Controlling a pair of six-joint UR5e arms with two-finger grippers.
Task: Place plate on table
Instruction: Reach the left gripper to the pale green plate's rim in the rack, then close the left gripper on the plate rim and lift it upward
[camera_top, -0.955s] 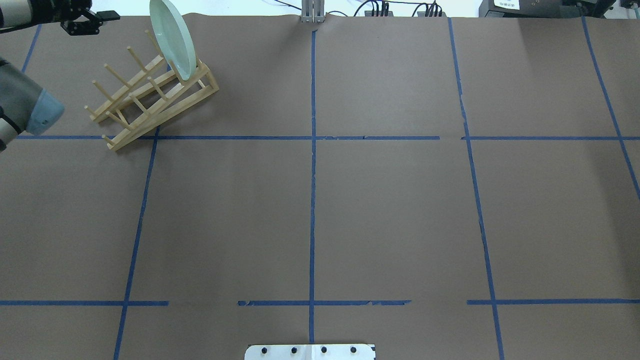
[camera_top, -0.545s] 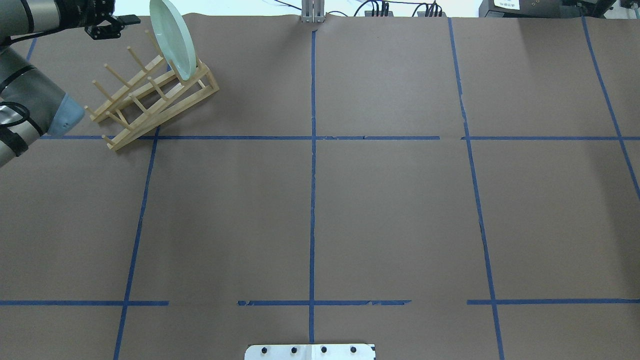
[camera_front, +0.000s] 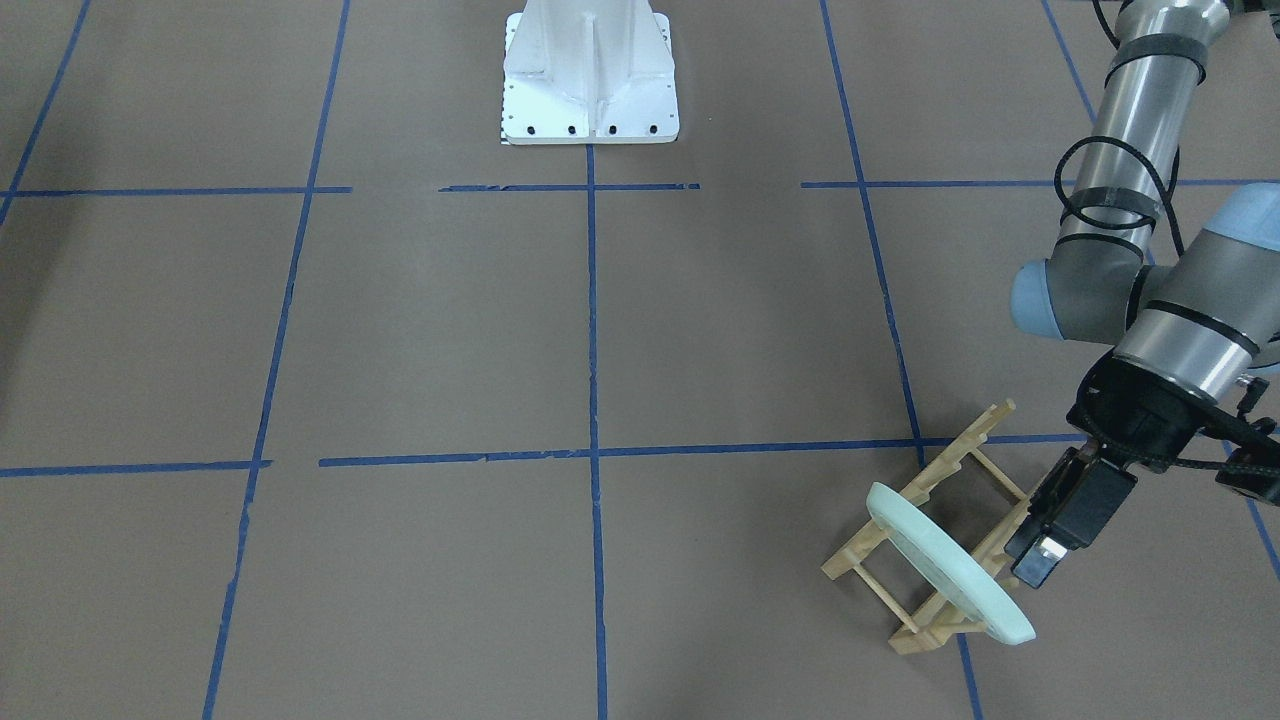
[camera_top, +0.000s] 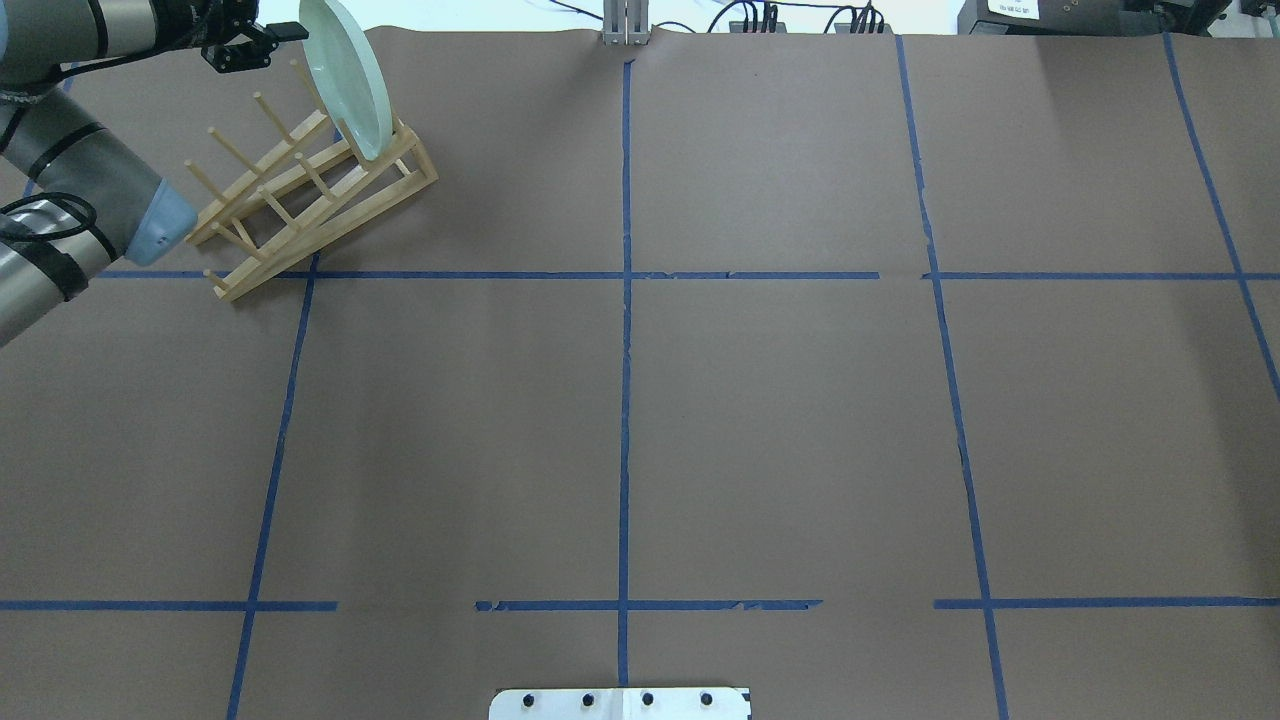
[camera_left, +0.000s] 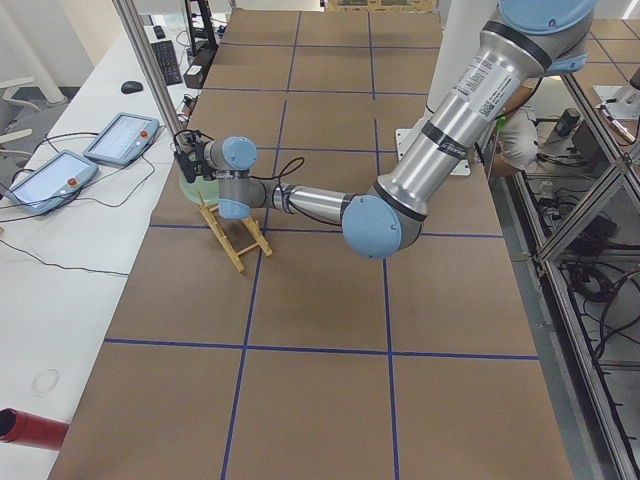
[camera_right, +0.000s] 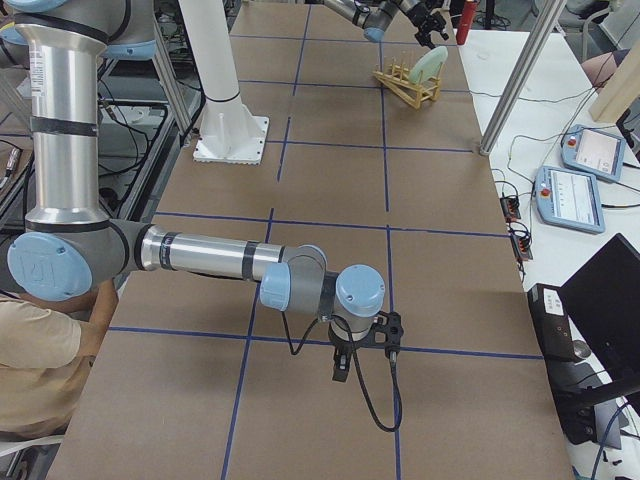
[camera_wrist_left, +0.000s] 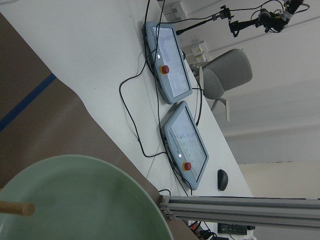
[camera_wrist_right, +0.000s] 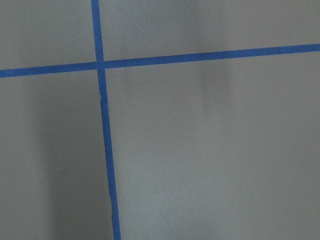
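Closest to me, the right gripper (camera_right: 343, 368) hangs low over the table (camera_top: 780, 420), pointing down at bare paper and blue tape lines. It shows only from the side, and its wrist camera catches no fingers, so I cannot tell whether its jaws are apart or together. It has no part in the job as things stand.

Farther out, in the far left corner, the wooden rack (camera_top: 300, 190) sits at an angle across a tape line. The plate (camera_top: 350, 85) stands on edge in the slot at the rack's far end, leaning against the pegs, not yet lifted.

At the plate's upper rim is the left gripper (camera_top: 268, 45). Its jaws look spread, one finger reaching to the rim, and I see nothing clamped. From the left wrist camera the green bowl of the plate fills the bottom of the picture, with one peg tip across it.

By my reckoning the job is barely begun: the approach is about done, while the grip, the lift clear of the pegs, the carry and the laying flat on the paper are all left.
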